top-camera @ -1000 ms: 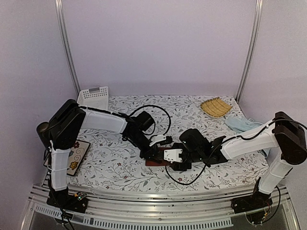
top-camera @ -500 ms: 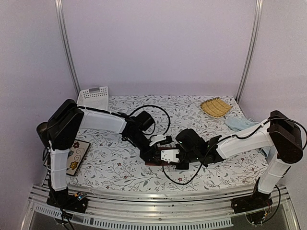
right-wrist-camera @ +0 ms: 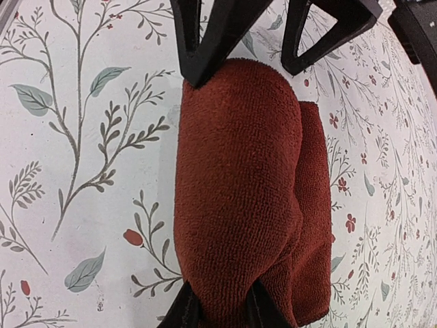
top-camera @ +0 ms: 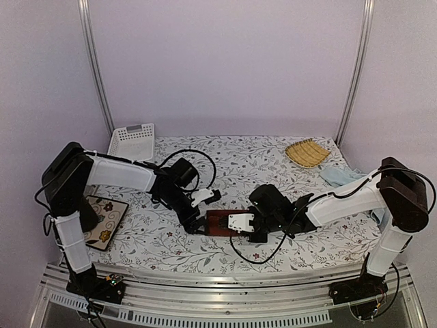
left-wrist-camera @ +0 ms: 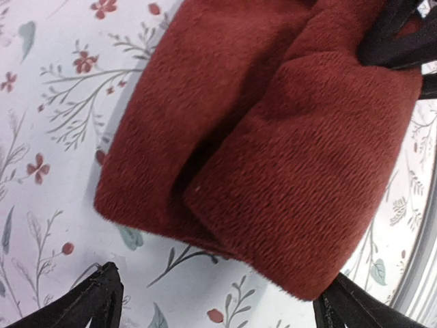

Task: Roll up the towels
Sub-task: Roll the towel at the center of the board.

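The dark rust-red towel (top-camera: 220, 223) lies rolled into a short thick roll (right-wrist-camera: 239, 198) on the flowered tablecloth, with a flatter layer alongside it (left-wrist-camera: 171, 116). My right gripper (right-wrist-camera: 222, 311) is shut on the near end of the roll, one finger (right-wrist-camera: 183, 309) on each side. My left gripper (left-wrist-camera: 218, 307) stands open just off the roll's other end, fingers (left-wrist-camera: 95, 301) wide apart and not touching it. In the top view the left gripper (top-camera: 200, 220) is left of the towel and the right gripper (top-camera: 237, 225) is at its right. The pale blue towel (top-camera: 339, 177) lies crumpled at the far right.
A yellow woven mat (top-camera: 306, 152) lies at the back right, beside the blue towel. A white slotted basket (top-camera: 132, 140) sits at the back left. A patterned tile (top-camera: 104, 222) lies at the left edge by the left arm's base. Black cables loop over the cloth.
My left gripper opened, let go of the red towel and drew back to the left. My right gripper closed on the roll's end and slid slightly left.
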{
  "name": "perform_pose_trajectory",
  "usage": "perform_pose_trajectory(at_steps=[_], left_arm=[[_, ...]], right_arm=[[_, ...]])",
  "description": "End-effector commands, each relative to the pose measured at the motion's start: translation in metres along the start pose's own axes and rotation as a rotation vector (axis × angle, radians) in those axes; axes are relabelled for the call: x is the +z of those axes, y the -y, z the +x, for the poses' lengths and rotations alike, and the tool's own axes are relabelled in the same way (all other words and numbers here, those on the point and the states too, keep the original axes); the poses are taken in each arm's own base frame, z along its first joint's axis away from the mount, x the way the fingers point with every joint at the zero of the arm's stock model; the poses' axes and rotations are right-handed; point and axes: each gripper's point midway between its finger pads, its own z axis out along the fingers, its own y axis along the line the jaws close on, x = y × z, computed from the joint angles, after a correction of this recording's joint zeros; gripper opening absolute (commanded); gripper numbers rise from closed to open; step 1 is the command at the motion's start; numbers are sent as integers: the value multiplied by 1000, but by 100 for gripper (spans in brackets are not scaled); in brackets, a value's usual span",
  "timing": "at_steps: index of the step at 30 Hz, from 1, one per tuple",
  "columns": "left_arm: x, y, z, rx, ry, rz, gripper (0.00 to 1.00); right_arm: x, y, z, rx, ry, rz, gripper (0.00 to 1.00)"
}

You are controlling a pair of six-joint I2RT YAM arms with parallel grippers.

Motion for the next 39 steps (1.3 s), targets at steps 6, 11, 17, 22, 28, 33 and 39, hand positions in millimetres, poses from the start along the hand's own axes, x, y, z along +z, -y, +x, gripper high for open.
perform_pose_trajectory(at_steps=[6,11,17,22,28,33,39], left_arm=[[-60,-30,-12,24,207,-286,97],[-69,-23,-12,66,266,-284,97],[-72,5,-17,191,337,-218,97],[-74,22,-21,356,389,-286,96],[-50,36,-24,498,325,-350,93],[-32,47,-28,576,312,-382,87],[-15,54,-35,644,286,-412,77]], right_arm=[[7,-13,3,117,16,-180,20],[5,-12,2,195,29,-276,21],[5,-8,0,298,33,-394,21],[6,-3,-3,396,18,-497,21],[13,10,-7,485,-6,-539,24],[20,5,-2,551,-41,-601,26],[21,4,3,612,-40,-657,26]])
